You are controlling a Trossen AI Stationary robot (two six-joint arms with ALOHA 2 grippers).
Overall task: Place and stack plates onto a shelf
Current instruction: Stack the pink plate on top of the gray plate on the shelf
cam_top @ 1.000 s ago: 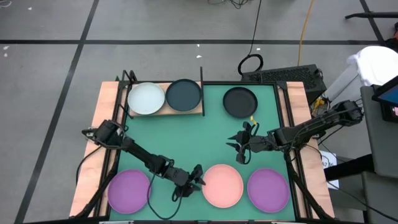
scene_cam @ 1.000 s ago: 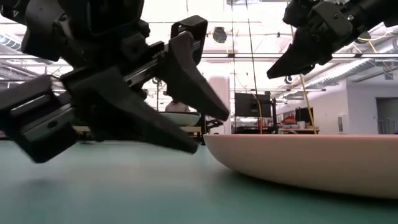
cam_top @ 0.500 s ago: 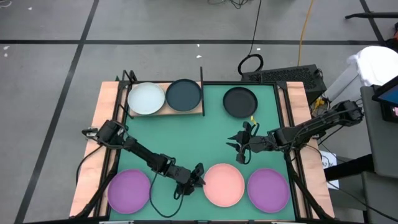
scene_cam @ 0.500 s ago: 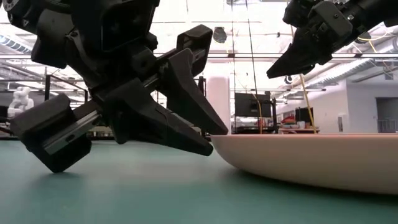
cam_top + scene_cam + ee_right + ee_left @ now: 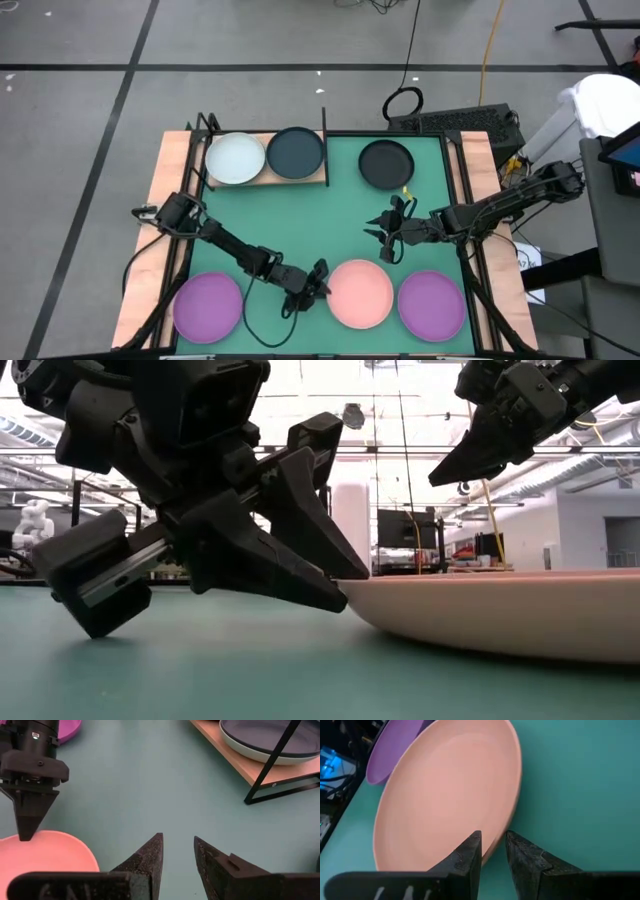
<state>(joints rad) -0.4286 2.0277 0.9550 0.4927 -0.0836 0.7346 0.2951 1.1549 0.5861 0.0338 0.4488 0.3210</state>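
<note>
The pink plate lies flat on the green mat near the near edge, between two purple plates. My left gripper is at the pink plate's left rim, shut on it. My right gripper hovers above the mat's middle, narrowly open and holding nothing. The wooden shelf stands at the far left and carries a white-blue plate and a dark teal plate. A black plate rests on the mat right of the shelf. My left gripper pinches the pink plate's left rim between its two fingers. One finger lies over the plate's inside, and the other is outside the rim. The fingers slant down from the table's left. The plate's underside stays on the mat.
The shelf's black posts stand at its corners, and one shows close ahead in the right wrist view. Bare green mat lies between the shelf and the near row of plates. Cables and a black box lie on the floor beyond the far edge.
My left gripper has moved slightly toward the table's far edge, and its fingertips have come onto the pink plate's left rim. The right arm has kept still.
</note>
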